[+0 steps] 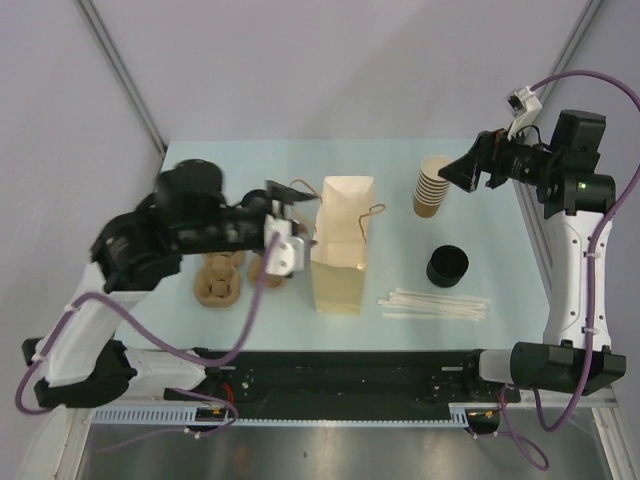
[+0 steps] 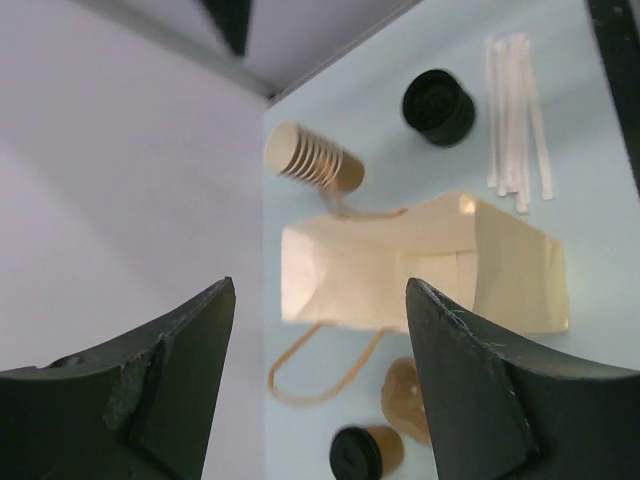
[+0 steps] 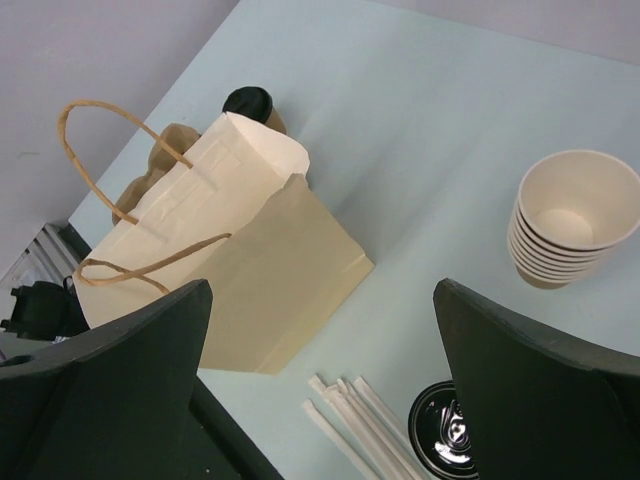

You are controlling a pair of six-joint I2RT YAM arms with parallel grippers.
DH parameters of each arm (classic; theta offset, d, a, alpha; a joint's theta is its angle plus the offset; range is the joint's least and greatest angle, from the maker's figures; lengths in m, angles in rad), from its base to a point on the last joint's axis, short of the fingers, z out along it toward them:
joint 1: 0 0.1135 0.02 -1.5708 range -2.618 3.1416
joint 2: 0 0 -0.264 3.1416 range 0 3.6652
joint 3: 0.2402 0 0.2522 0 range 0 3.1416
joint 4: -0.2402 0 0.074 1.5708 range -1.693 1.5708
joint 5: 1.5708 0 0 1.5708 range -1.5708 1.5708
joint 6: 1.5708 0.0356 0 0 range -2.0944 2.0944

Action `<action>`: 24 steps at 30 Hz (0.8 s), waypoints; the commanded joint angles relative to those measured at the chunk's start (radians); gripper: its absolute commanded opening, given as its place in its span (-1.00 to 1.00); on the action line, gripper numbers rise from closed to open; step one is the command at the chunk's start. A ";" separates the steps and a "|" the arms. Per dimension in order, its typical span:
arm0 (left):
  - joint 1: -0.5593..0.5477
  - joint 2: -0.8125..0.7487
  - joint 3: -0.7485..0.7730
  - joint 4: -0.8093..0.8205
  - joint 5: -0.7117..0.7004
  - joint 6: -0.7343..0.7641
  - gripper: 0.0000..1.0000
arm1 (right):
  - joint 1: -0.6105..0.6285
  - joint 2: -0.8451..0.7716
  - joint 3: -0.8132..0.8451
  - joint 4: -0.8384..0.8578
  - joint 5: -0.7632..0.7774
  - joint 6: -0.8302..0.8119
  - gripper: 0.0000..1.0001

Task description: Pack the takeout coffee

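The coffee cup (image 2: 365, 452) sits on the table (image 1: 240, 165) just left of the bag (image 2: 420, 265), not packed yet. Near it, left gripper (image 2: 320, 290) has fingers spread, empty. The right gripper (image 3: 320, 290) is spread too, parked far right, close to the stack of paper cups.

An upright pale kraft paper bag with twisted brown handles (image 1: 342, 250) stands just ahead of the left gripper (image 1: 285, 205). A brown moulded-pulp cup carrier (image 1: 216, 282) lies near that gripper, on the side away from the bag, on the light blue table (image 1: 500, 240). A stack of lidless tan paper cups (image 1: 432, 188) stands just beside the right gripper (image 1: 465, 176). A stack of round black plastic lids (image 1: 447, 266) and a row of white paper-wrapped straws (image 1: 435, 305) lie farther from it, toward the table's near edge.
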 commanded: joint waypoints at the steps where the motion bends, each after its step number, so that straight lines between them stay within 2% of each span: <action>1: 0.185 -0.117 0.010 0.011 0.104 -0.239 0.49 | 0.005 -0.005 0.059 -0.005 -0.011 -0.029 0.99; 5: 0.446 -0.207 -0.088 0.036 0.205 -0.422 0.50 | 0.025 0.006 0.085 -0.034 0.009 -0.071 0.99; 7: 0.523 -0.252 -0.178 0.054 0.242 -0.483 0.49 | 0.048 0.016 0.095 -0.049 0.029 -0.088 0.99; 8: 0.622 -0.258 -0.203 0.062 0.271 -0.508 0.50 | 0.055 0.028 0.099 -0.052 0.040 -0.106 0.99; 9: 0.676 -0.258 -0.246 0.065 0.312 -0.567 0.50 | 0.063 0.027 0.101 -0.053 0.058 -0.112 0.99; 10: 0.738 -0.246 -0.264 0.065 0.410 -0.594 0.50 | 0.069 0.030 0.099 -0.054 0.063 -0.123 0.99; 11: 0.870 -0.234 -0.281 0.063 0.479 -0.638 0.50 | 0.081 0.032 0.104 -0.054 0.067 -0.141 1.00; 13: 0.989 -0.195 -0.330 0.067 0.573 -0.687 0.50 | 0.098 0.038 0.108 -0.048 0.075 -0.154 0.99; 14: 1.105 -0.134 -0.340 0.073 0.666 -0.717 0.50 | 0.120 0.045 0.131 -0.054 0.092 -0.163 0.99; 17: 1.200 0.007 -0.326 0.051 0.693 -0.712 0.49 | 0.150 0.122 0.223 -0.138 0.080 -0.193 0.99; 18: 1.214 0.038 -0.302 0.038 0.690 -0.702 0.49 | 0.176 0.154 0.325 -0.216 0.074 -0.210 0.99; 19: 1.223 0.075 -0.286 0.024 0.683 -0.686 0.51 | 0.181 0.232 0.373 -0.256 0.061 -0.221 0.99; 21: 1.226 0.158 -0.233 -0.032 0.673 -0.623 0.55 | 0.192 0.289 0.476 -0.301 0.054 -0.198 0.99; 22: 1.226 0.171 -0.222 -0.039 0.681 -0.608 0.69 | 0.196 0.336 0.507 -0.306 0.069 -0.180 0.99; 24: 1.226 0.184 -0.241 0.002 0.664 -0.602 0.80 | 0.222 0.395 0.577 -0.344 0.101 -0.184 0.99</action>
